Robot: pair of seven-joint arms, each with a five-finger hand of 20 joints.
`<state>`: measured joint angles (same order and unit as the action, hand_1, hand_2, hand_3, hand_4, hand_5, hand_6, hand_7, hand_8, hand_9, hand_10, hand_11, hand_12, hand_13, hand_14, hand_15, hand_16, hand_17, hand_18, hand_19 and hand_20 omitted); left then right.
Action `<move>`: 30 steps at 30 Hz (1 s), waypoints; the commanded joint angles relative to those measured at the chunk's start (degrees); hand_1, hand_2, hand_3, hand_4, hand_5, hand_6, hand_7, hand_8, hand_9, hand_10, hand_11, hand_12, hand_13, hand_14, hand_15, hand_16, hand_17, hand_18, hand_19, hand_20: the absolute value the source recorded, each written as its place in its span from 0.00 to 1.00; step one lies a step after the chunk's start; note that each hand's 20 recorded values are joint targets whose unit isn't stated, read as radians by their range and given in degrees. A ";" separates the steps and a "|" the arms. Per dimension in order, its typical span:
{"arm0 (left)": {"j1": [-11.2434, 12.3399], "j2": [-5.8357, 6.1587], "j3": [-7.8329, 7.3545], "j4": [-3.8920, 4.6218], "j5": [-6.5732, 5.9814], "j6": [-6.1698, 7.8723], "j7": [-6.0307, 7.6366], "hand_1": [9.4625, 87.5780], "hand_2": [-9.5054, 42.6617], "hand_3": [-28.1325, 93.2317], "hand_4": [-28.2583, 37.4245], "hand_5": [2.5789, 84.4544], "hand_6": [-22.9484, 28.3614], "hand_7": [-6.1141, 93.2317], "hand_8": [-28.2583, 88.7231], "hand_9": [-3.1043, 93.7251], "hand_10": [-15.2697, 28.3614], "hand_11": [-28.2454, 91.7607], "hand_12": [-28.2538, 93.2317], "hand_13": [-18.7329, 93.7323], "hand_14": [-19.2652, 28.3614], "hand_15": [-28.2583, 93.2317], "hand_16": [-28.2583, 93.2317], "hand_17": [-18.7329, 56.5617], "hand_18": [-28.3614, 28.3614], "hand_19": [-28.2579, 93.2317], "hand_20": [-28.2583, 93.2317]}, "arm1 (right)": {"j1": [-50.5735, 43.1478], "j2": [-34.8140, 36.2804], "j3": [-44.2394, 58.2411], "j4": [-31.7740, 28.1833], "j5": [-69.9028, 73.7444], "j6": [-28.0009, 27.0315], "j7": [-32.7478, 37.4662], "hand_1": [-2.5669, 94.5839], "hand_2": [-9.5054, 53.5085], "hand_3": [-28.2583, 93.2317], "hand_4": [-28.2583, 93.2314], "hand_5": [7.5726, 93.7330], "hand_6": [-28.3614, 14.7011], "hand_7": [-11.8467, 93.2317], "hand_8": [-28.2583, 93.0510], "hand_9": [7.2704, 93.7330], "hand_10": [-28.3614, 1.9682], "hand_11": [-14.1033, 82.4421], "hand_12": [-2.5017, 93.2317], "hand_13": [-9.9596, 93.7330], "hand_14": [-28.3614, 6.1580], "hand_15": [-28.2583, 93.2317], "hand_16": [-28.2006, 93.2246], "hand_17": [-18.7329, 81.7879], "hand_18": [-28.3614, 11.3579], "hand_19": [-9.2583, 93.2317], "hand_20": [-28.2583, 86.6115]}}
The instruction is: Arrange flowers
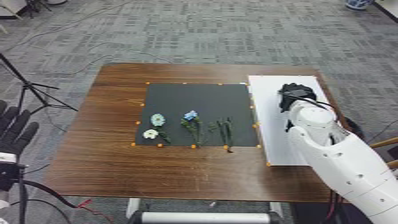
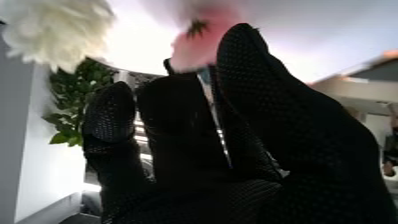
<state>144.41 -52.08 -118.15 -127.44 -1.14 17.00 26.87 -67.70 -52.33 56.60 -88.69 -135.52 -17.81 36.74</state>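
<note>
brown table [image 1: 84, 165]: carries a black mat [image 1: 191, 97] and, to its right, a white board [image 1: 284, 152]. right hand [image 1: 298, 95]: over the board; grasping or released, i cannot tell. left hand [image 1: 16, 131]: released, left of the table. flowers: pale one [image 1: 157, 119], blue one [image 1: 190, 115], white one [image 1: 150, 134] on the mat; pink one [image 2: 206, 42] by the right hand.

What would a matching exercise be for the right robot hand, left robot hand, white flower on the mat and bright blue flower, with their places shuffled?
1. Right robot hand
2. Left robot hand
3. White flower
4. Bright blue flower

A. Off the table's left side
B. Between the white flower and green stems
C. Over the white board
D. Near the mat's lower left corner

Pairs: 1-C, 2-A, 3-D, 4-B
</note>
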 commanded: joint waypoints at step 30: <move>-0.98 0.27 1.07 0.01 -0.27 0.12 0.10 0.15 0.56 0.78 0.00 0.40 0.59 0.16 0.18 0.36 0.64 0.34 0.34 0.36 0.68 0.44 0.21 0.19 0.69 0.42 0.33 | -3.88 -5.56 1.48 -13.74 0.33 12.40 -7.60 0.71 0.00 0.79 0.00 0.76 0.64 0.34 0.28 0.90 0.68 0.32 0.50 0.83 0.64 0.86 0.51 0.59 0.12 0.96 0.60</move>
<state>143.66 -51.73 -117.63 -127.41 -1.32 17.04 26.89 -73.11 -50.60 57.19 -98.40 -134.97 -6.68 34.35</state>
